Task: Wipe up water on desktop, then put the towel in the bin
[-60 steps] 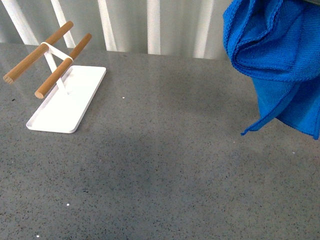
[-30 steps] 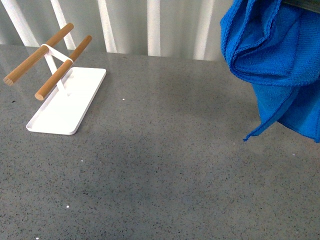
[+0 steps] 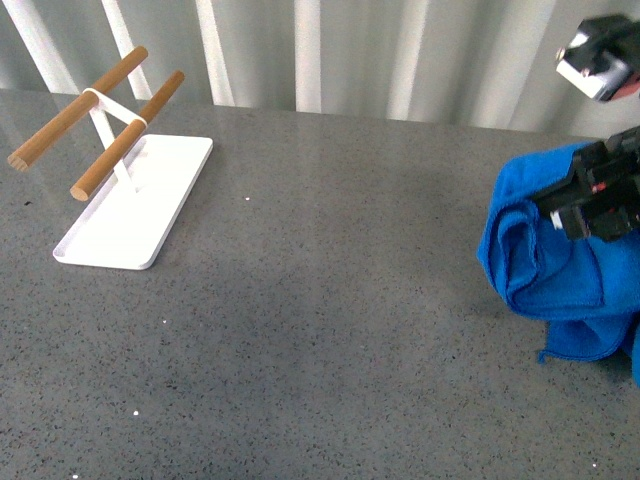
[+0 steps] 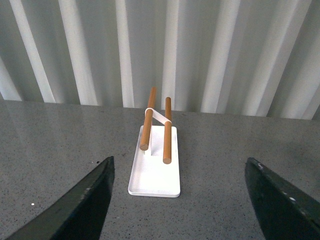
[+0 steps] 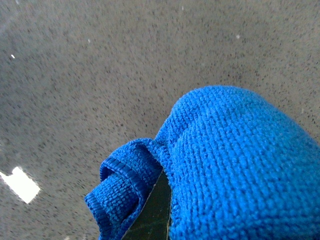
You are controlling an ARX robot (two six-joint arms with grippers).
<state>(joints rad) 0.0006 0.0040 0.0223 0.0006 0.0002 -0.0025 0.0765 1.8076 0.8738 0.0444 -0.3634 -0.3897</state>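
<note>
Now sets towel (image 3: 545, 270), aloft moments ago, bunched on desktop (image 3: 330, 330) at 3 o'clock; clamps right gripper (image 3: 590, 200) on it; holds left gripper (image 4: 179, 161) fingers apart, empty. Suggests wiping imminent.

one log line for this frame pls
stage: towel held, not binned | right tool: shut on towel, bunched, low at right side of desktop | left tool: open, empty, facing white tray

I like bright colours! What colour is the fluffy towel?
The towel is bright blue, clearest in the right wrist view.
</note>
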